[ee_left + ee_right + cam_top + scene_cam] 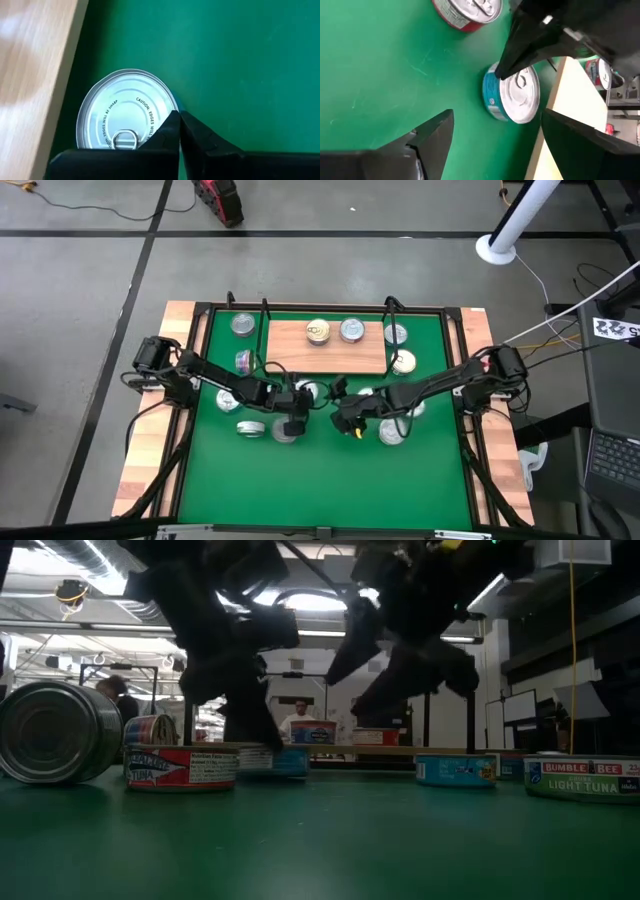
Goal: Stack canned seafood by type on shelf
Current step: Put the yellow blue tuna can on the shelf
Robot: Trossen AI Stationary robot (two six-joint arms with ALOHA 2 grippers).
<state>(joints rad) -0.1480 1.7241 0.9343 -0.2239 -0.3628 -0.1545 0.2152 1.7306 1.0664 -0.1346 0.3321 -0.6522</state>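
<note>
A flat tin with a silver pull-tab lid and blue side stands on the green mat just off the near edge of the wooden shelf. My left gripper is shut, with its tips at this tin's rim. My right gripper is open and hovers over the mat near that tin, touching nothing. Two tins stand on the shelf's far part, and a third is on the mat off its right end. Several more lie around on the mat. My left gripper has its shut fingertips against the tin's rim on the side away from the shelf, slanting down from above. The tin stands flat on the mat, lid up. I cannot tell whether the tips pinch the rim or only press against it.
Loose tins sit on the mat: a red-labelled one, a blue one, a pale "light tuna" one and a large tin on its side. Black wire posts rise at the shelf's sides. A person stands beyond the table.
</note>
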